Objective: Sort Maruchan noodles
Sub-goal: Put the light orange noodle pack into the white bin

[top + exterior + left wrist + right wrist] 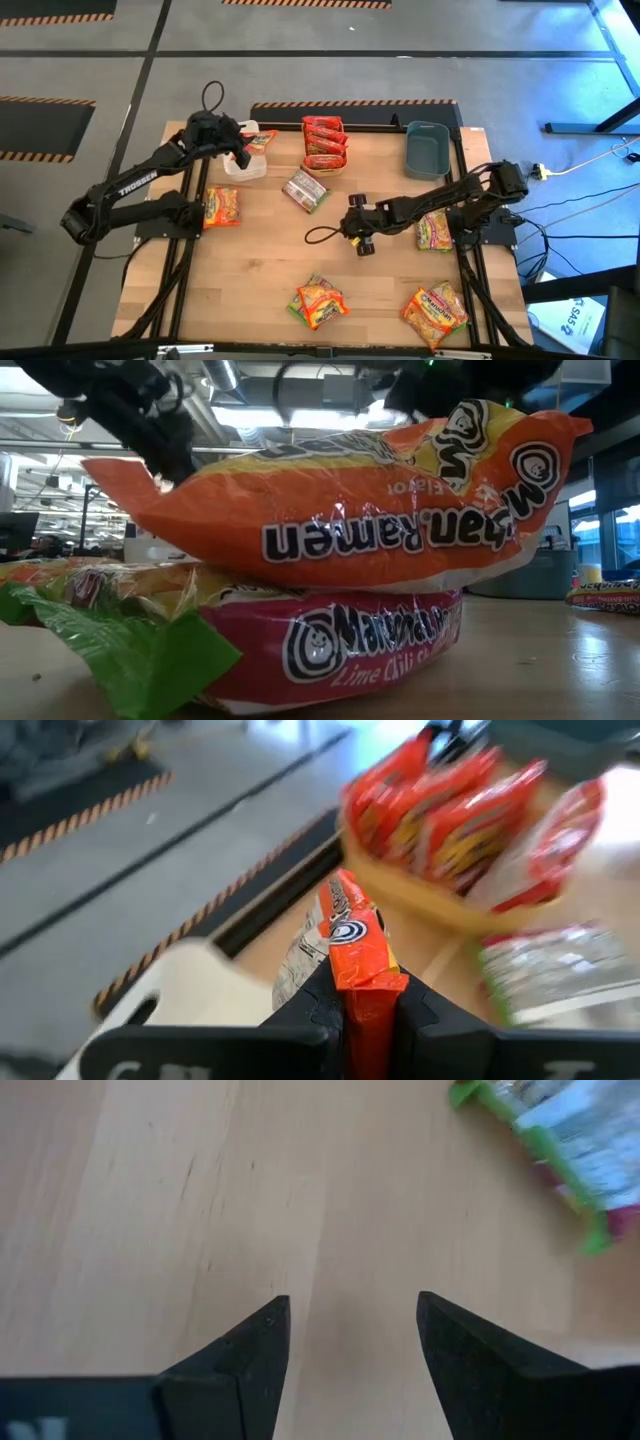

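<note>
My left gripper hangs over the white bin at the table's far left, shut on an orange noodle packet. My right gripper is open above bare wood mid-table, its fingers touching nothing. A silvery packet with a green edge lies flat just beyond it, also visible in the right wrist view. Red packets stand in the orange bin. Other packets lie flat on the table: one orange, one green-yellow, and two small piles. My left gripper pinches the orange packet by one short end between its two fingers. The rest of the packet sticks out past the fingertips, lifted clear above the white bin.
The grey-blue bin stands at the far right. In the low view an orange packet lies on a pink and green one right in front of the camera. Bare wood stretches across the table's middle.
</note>
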`<control>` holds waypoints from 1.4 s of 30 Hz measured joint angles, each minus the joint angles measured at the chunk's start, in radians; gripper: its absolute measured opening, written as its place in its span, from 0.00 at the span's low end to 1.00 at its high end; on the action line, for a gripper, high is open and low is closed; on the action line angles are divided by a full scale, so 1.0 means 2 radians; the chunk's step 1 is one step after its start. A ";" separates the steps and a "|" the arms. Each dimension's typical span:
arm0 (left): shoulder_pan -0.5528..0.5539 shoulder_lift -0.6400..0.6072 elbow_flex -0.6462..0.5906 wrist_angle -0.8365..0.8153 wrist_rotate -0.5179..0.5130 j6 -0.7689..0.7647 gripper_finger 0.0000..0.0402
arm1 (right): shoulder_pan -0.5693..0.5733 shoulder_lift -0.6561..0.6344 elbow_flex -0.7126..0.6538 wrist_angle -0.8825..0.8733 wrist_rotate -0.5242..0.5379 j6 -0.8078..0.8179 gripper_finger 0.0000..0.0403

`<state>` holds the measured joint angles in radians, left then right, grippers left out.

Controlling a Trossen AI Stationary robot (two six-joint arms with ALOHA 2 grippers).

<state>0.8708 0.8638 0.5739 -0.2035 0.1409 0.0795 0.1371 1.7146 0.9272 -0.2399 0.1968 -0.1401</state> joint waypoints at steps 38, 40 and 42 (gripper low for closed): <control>-0.220 -0.066 0.009 0.158 0.042 -0.011 0.05 | -0.217 -0.004 0.014 0.442 -0.274 0.020 0.92; -0.220 -0.052 0.009 0.179 0.042 -0.010 0.05 | -0.217 0.011 0.021 0.465 -0.275 0.021 0.91; -0.220 -0.039 0.009 0.200 0.042 -0.011 0.05 | -0.219 0.022 0.033 0.473 -0.285 0.031 0.90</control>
<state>0.4316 0.7868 0.5926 0.1957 0.2246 0.0582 -0.3016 1.7581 0.9926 0.7058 -0.3724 -0.0785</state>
